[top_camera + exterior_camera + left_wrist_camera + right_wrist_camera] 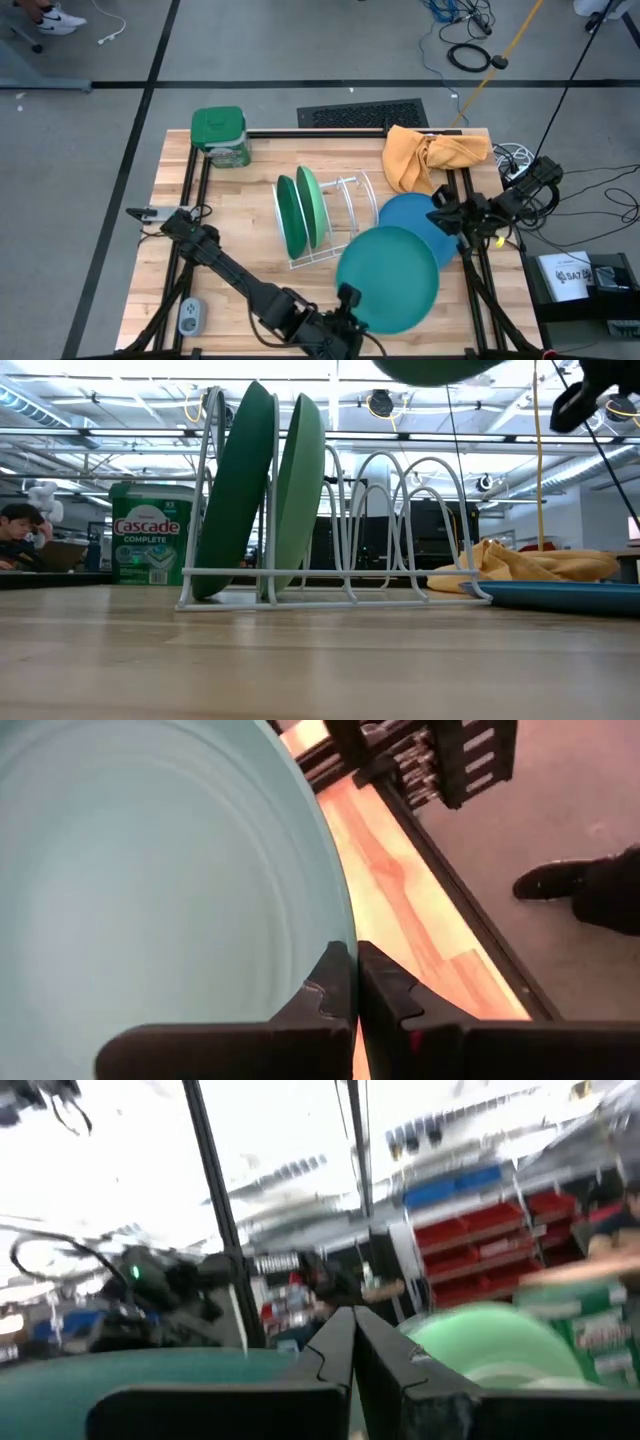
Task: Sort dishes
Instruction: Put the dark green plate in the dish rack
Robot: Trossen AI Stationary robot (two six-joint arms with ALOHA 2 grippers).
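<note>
You get two dark, near-black arms built of slim jointed links with thicker joint housings. Left arm point(230, 272) carries a pale piece at its base end; right arm point(505, 205) shows a small yellow mark near the wrist. Left gripper point(354, 982) has matte black fingers point(325, 995), angular, tapering to narrow tips, with a tiny red spot on the block behind them.

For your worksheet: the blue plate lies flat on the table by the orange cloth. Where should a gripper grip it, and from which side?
Grip the blue plate by its thin rim, probably on its bare edge facing the white wire rack. It lies flat, so only the edge fits between fingers. The teal plate, held by the left gripper, overlaps its near side; the orange cloth borders its far side.
</note>
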